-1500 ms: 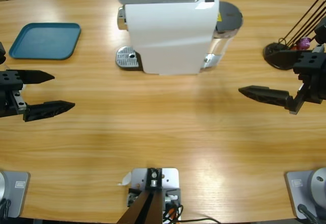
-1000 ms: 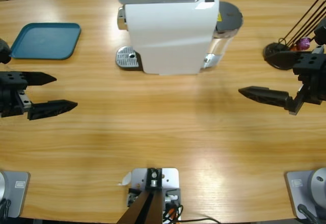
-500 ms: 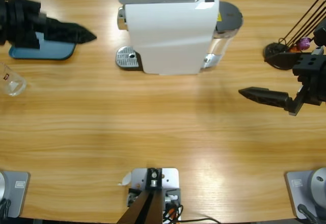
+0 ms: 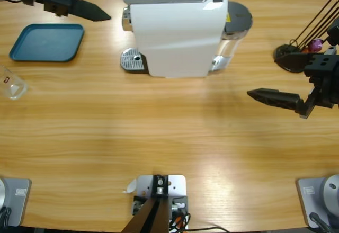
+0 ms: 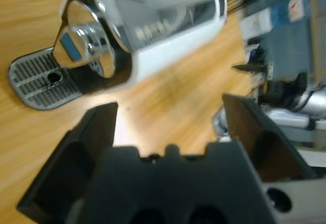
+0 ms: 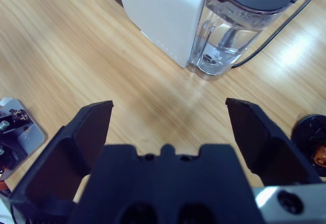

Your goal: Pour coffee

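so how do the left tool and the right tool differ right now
The left tool is at the table's far left corner, beside the coffee machine; the right tool sits at the right edge, farther from the machine. The left aims at its spout, the right toward its water tank. Both are open and hold nothing.

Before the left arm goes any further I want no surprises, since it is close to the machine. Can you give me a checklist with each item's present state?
1. left gripper empty, jaws open: ok.
2. right gripper empty, jaws open, apart from the coffee machine: ok.
3. Cup under the spout: not ok; the drip grate is bare.
4. glass cup upright at the table's left edge, away from both grippers: ok.
5. Coffee in the glass cup: none.
6. blue tray bare: ok.
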Action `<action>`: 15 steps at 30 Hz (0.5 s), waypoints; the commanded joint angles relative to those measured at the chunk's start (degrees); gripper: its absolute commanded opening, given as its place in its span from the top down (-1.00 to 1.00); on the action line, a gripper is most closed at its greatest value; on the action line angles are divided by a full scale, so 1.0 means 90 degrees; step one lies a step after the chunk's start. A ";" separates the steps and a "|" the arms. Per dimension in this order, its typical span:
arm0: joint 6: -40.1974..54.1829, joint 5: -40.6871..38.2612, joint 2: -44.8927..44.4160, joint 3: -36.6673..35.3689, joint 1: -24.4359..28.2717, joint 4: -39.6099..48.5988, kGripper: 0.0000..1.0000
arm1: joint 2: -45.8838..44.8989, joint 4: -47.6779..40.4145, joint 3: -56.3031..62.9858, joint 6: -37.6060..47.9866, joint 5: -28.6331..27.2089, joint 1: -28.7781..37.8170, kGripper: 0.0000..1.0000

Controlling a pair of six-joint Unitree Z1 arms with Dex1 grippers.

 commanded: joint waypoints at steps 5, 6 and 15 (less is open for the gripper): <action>-0.0445 -0.0885 0.0969 -0.0109 0.0672 -0.1132 -0.79 | 0.0110 -0.0143 0.0222 0.0060 -0.0163 -0.0073 -1.00; -0.0454 -0.0885 0.0996 -0.0113 0.0688 -0.1183 -0.72 | 0.0116 -0.0143 0.0222 0.0060 -0.0163 -0.0075 -1.00; -0.0816 -0.1021 0.1293 -0.0095 0.0756 -0.1296 -0.56 | 0.0153 -0.0163 0.0228 0.0060 -0.0163 -0.0077 -1.00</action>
